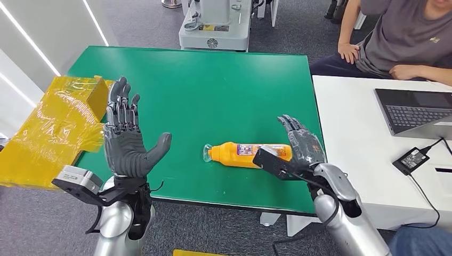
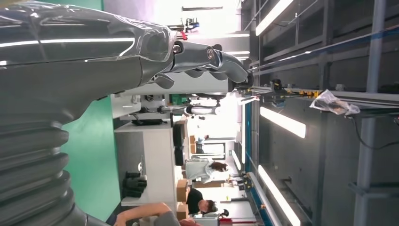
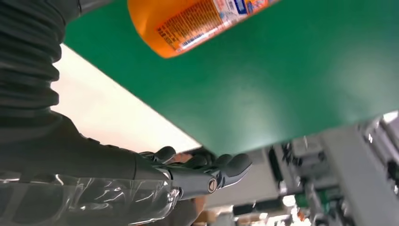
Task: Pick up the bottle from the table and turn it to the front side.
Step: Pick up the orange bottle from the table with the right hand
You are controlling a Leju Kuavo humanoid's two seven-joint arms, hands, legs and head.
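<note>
The left hand (image 1: 125, 140) is raised upright above the near left edge of the green desk (image 1: 213, 85), palm turned toward the middle, fingers straight and apart, thumb spread out, holding nothing. The right hand (image 1: 299, 143) sits low over the near right part of the same desk, fingers extended and apart, lying just beside the base end of the bottle (image 1: 246, 153); whether it touches the bottle cannot be told from the head view, and nothing is gripped. From largest to smallest, the scene runs as follows. The green desk fills the middle of the head view. A white desk (image 1: 357, 160) adjoins its right side. A crumpled sheet of yellow plastic wrap (image 1: 56, 130) covers a box at the green desk's left edge. A seated person in a grey shirt (image 1: 400, 37) is at the far right, one forearm resting on the white desk. An open laptop (image 1: 416, 112) lies on the white desk, with a black power adapter (image 1: 411, 159) and its cable nearer the robot. The orange bottle lies on its side on the green desk, clear cap pointing left, label facing up. In the right wrist view, the bottle's (image 3: 197, 21) printed label is seen at the top edge, well apart from the hand's fingers (image 3: 226, 167).
</note>
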